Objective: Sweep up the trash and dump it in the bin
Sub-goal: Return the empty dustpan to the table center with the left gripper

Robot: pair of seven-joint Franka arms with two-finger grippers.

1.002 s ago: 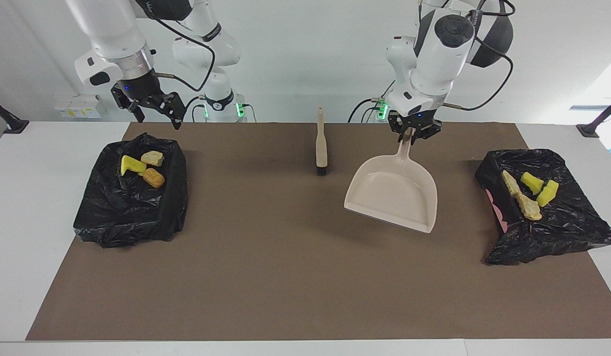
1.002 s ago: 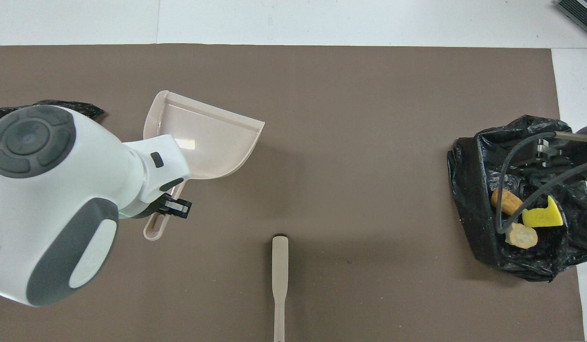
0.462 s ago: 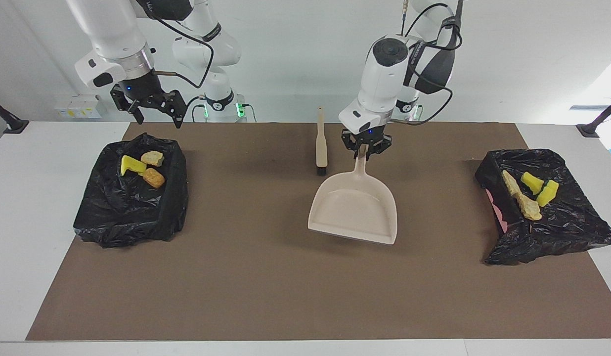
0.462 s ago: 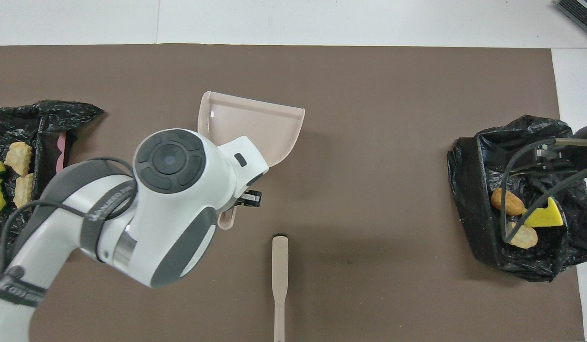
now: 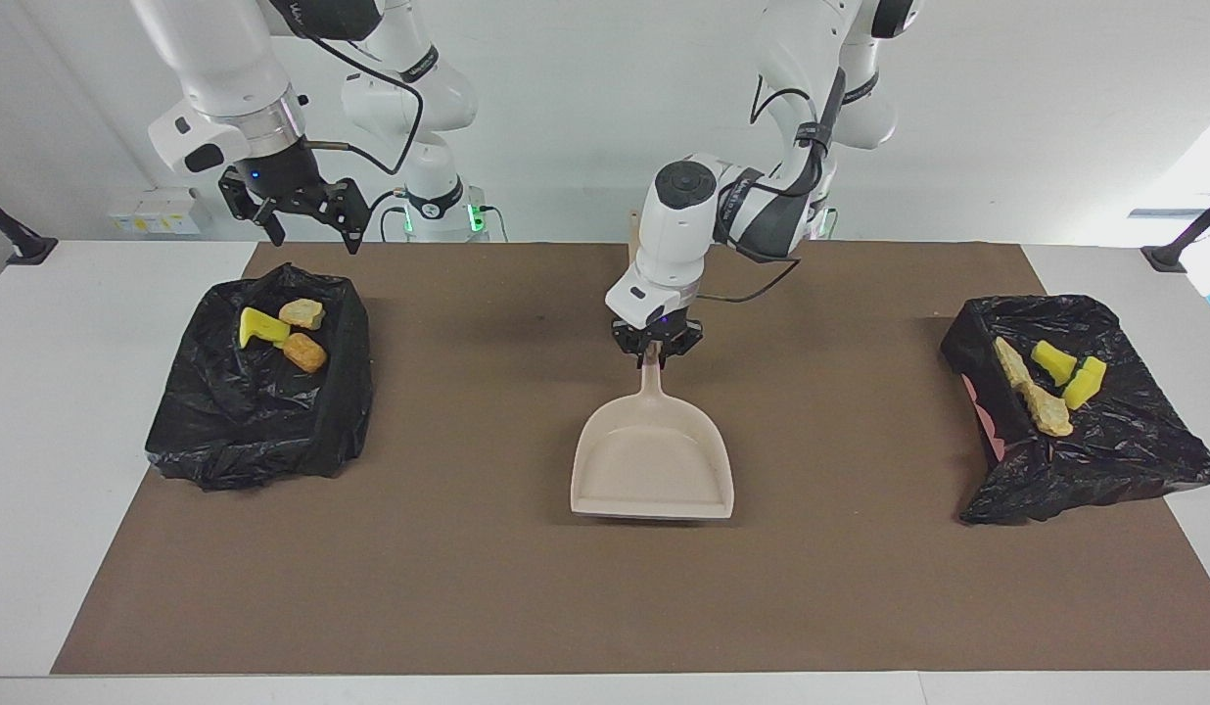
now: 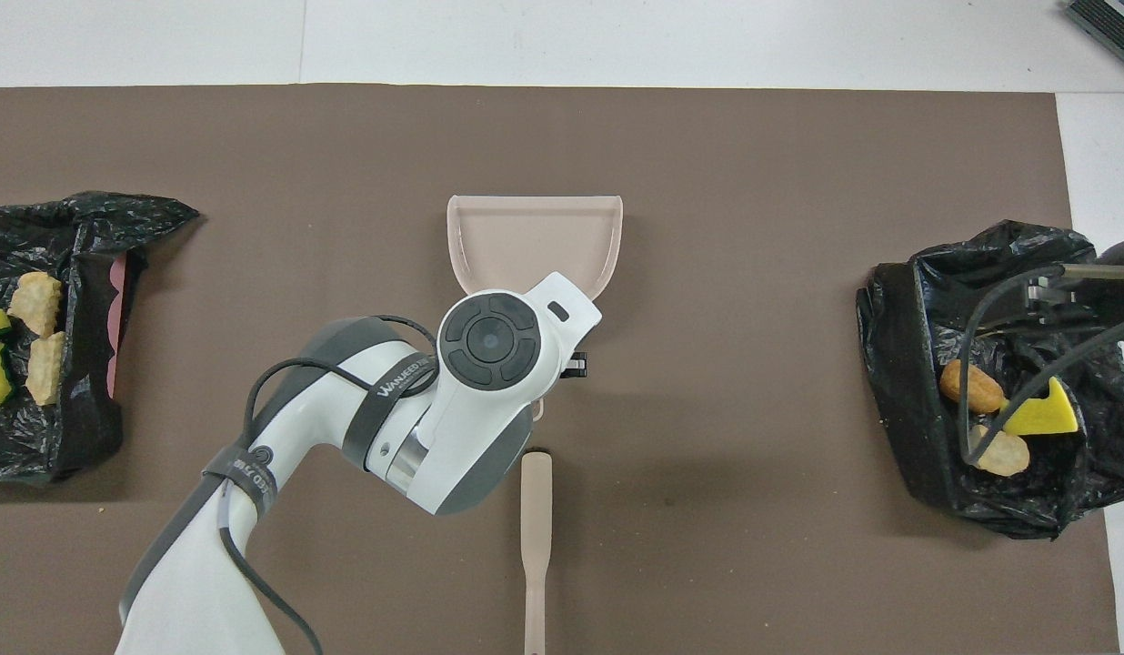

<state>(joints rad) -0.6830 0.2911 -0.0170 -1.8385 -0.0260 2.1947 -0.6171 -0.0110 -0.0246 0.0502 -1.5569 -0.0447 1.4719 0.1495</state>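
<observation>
As far as I can judge from both views, the sweeping part of my task is finished and almost nothing is left. I begin at the right arm's end of the surface. The first bin (image 5: pixel 223 441), lined with a black bag, holds three pieces of trash (image 5: pixel 282 333): one yellow, one tan, one orange. My right pincer (image 5: pixel 313 238) hangs over the edge of this bin that is nearer to the robots, released and holding nothing. This arm waits.

At the middle of the brown mat (image 5: pixel 468 587), my left pincer (image 5: pixel 656 357) is clenched on the handle of the dustpan (image 5: pixel 652 465). The pan is empty, with its wide mouth pointing away from the robots. Its front lip is at the mat or just above it; I cannot tell which. The brush (image 6: pixel 536 528) lies on the mat nearer to the robots than the pan, and no pincer touches it.

At the left arm's end, the second bin (image 5: pixel 1104 460) holds four more pieces (image 5: pixel 1050 387), two yellow and two tan. So all seven pieces that I see are in bins, and I find no loose piece on the mat. I think what is left is only to set the dustpan down and let it go.
</observation>
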